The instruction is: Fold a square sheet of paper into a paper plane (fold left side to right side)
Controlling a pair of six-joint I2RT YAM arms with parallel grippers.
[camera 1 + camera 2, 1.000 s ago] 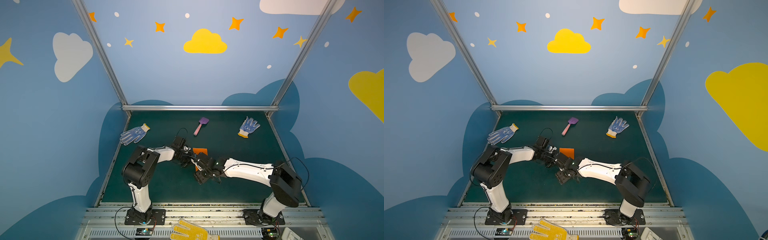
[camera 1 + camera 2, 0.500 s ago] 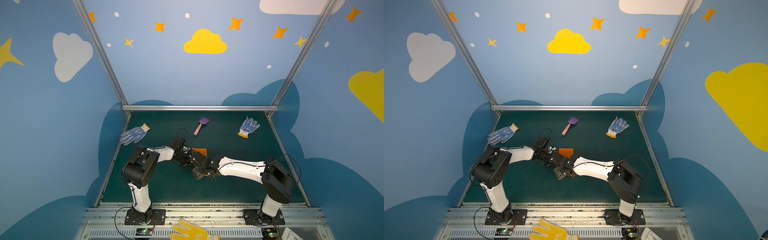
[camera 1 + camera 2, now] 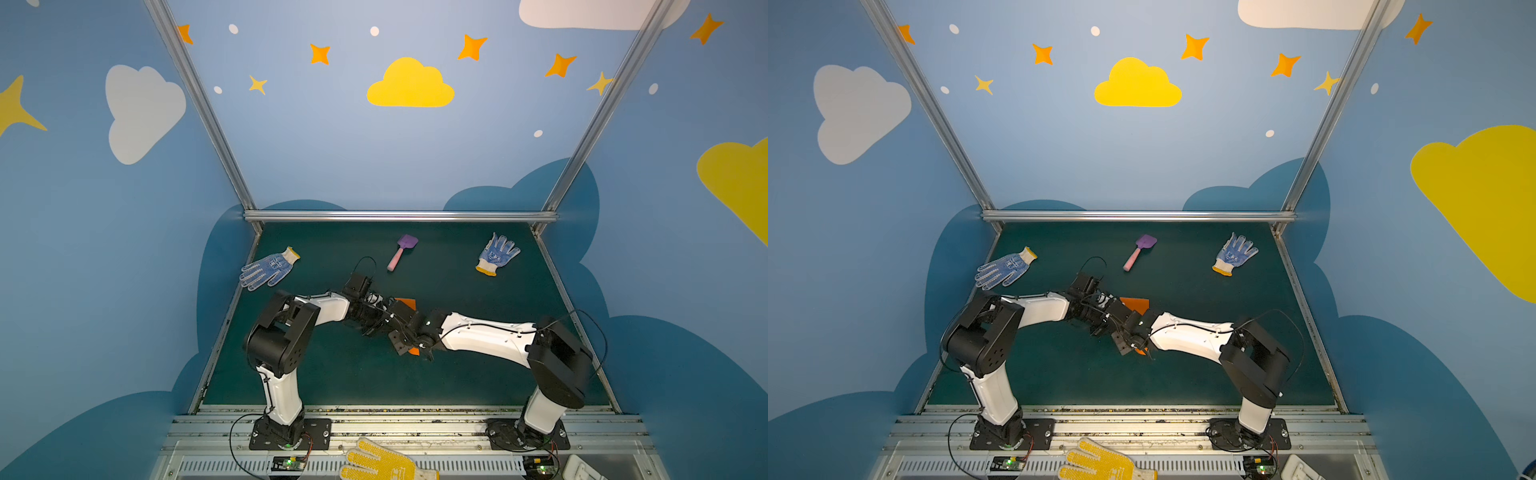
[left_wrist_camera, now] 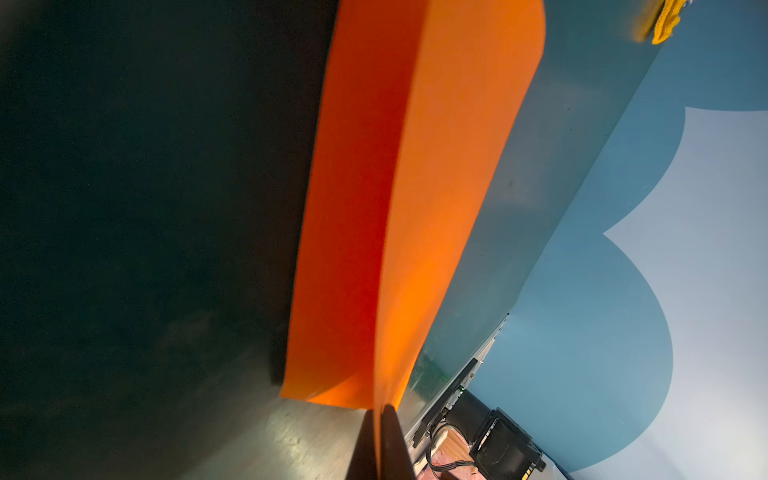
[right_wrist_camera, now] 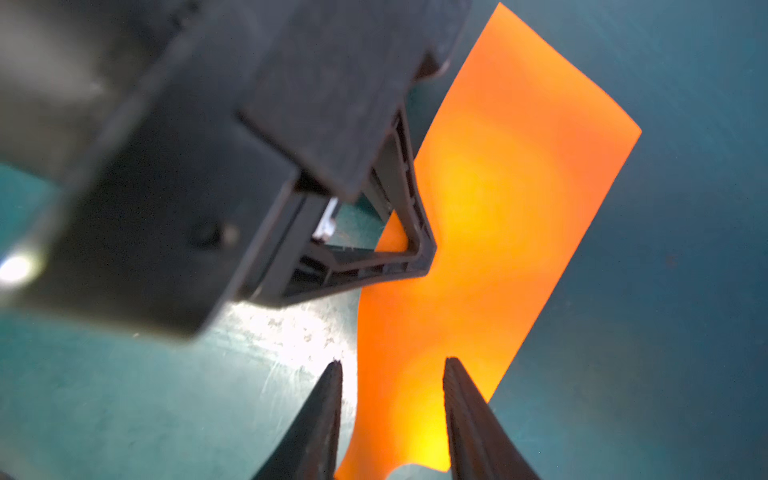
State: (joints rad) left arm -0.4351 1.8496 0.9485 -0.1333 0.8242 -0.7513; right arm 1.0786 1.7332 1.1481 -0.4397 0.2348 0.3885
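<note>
- At the far left a blue-dotted glove [image 3: 268, 270] lies by the edge of the green mat [image 3: 332, 374], well apart from our work, so it plays no part.
- Our left gripper [image 4: 380, 409] is clamped tight on one edge of the orange paper [image 4: 415, 187]. It holds that side up off the mat so the side can swing over to the right. The sheet rises in a soft curl and we see no sharp crease yet.
- The paper sits mid-mat between our two wrists, and in both top views the arms hide most of it.
- A spatula [image 3: 401, 251] lies farther back, apart from the paper and unused.
- Our right gripper [image 5: 390, 365] has its jaws apart with the raised sheet in the gap. We judge it is there to take or steady the lifted side. We cannot tell whether either finger touches the paper.
- The other glove [image 3: 496, 255] lies at the far right, out of the way.
</note>
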